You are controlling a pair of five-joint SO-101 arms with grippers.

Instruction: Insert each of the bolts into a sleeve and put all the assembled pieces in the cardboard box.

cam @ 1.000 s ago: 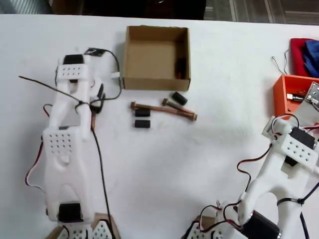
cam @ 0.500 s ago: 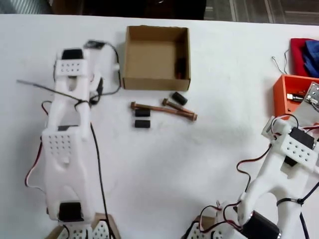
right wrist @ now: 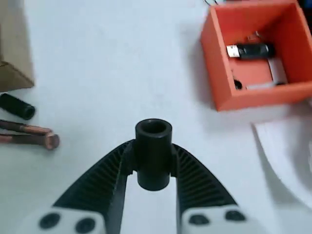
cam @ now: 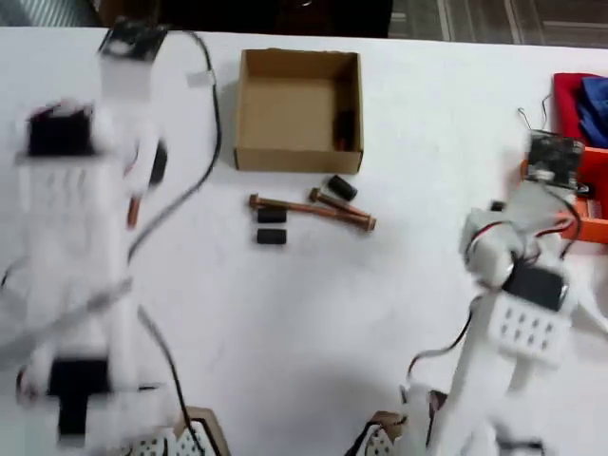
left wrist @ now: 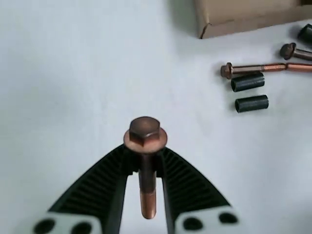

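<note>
Copper bolt (left wrist: pixel 145 137) pinched in left claw (left wrist: pixel 145 158), black sleeve (right wrist: pixel 153 166) pinched in right claw (right wrist: pixel 152 151), orange bin (right wrist: pixel 263 100) near it

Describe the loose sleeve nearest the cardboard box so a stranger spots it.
On the white table, find the cardboard box. Before its front right corner lies a black sleeve. It is slanted, beside a bolt head; the pair of sleeves farther left lies parallel.

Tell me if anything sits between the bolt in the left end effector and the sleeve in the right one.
Nothing visible does. The left end effector grips the bolt, the right end effector the sleeve. Between the arms, loose bolts and loose sleeves lie flat on the table, likely below a raised path.
</note>
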